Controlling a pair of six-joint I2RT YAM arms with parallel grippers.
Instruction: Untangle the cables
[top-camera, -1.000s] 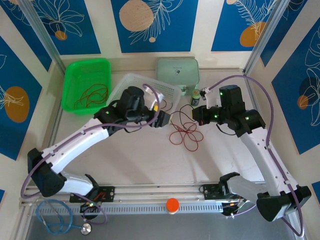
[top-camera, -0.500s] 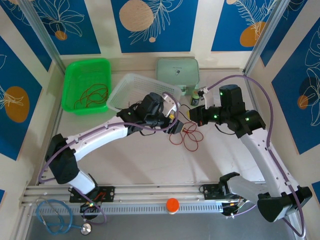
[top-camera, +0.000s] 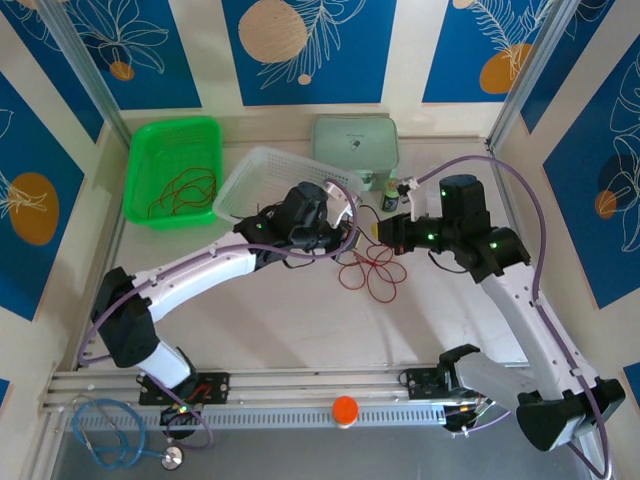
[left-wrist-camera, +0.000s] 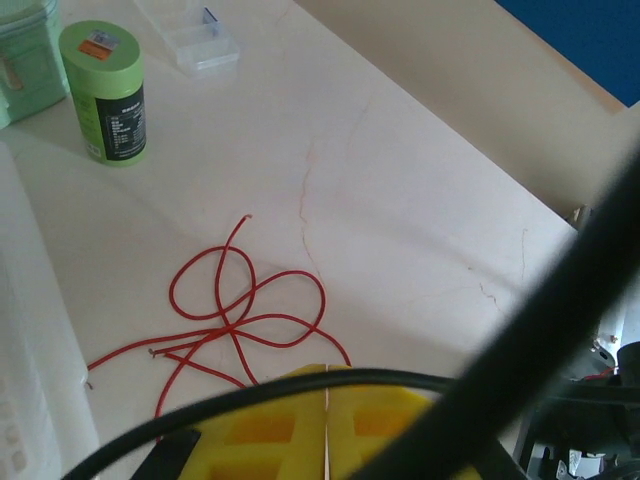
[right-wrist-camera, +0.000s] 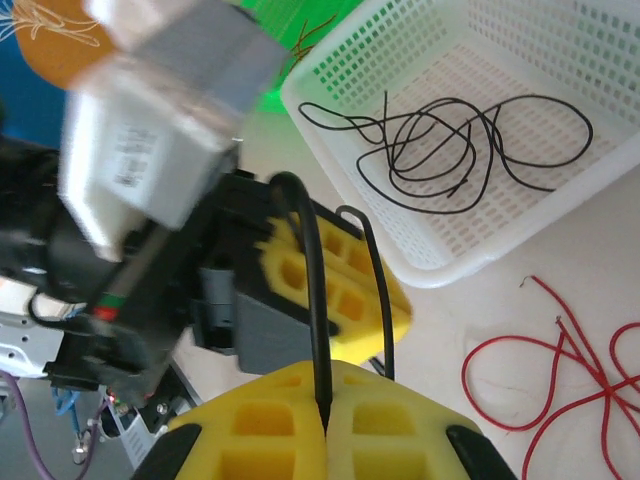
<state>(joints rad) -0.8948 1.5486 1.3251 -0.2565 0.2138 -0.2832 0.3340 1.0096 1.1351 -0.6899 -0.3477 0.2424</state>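
1. Grip is confirmed on both sides. The right gripper (right-wrist-camera: 325, 410) is clenched on a black cable (right-wrist-camera: 318, 330). The left gripper (left-wrist-camera: 326, 400) is pressed shut, apparently on the same strand a little further along.
2. The strand is held in the air above the tabletop (left-wrist-camera: 420, 200), between its middle and its far edge, just in front of the white basket (right-wrist-camera: 470, 245). The red cable (left-wrist-camera: 230, 325) lies loose on the tabletop below and just beside the grippers, untouched.
3. More black wire (right-wrist-camera: 450, 140) is coiled in the basket. Whether it is joined to the held strand cannot be told.
4. A handover from right to left is judged to be the step in hand. The right gripper is to be opened next, so that the cable is left to the left gripper.
5. Clearance above the red loops is advised, so that they are not snagged.
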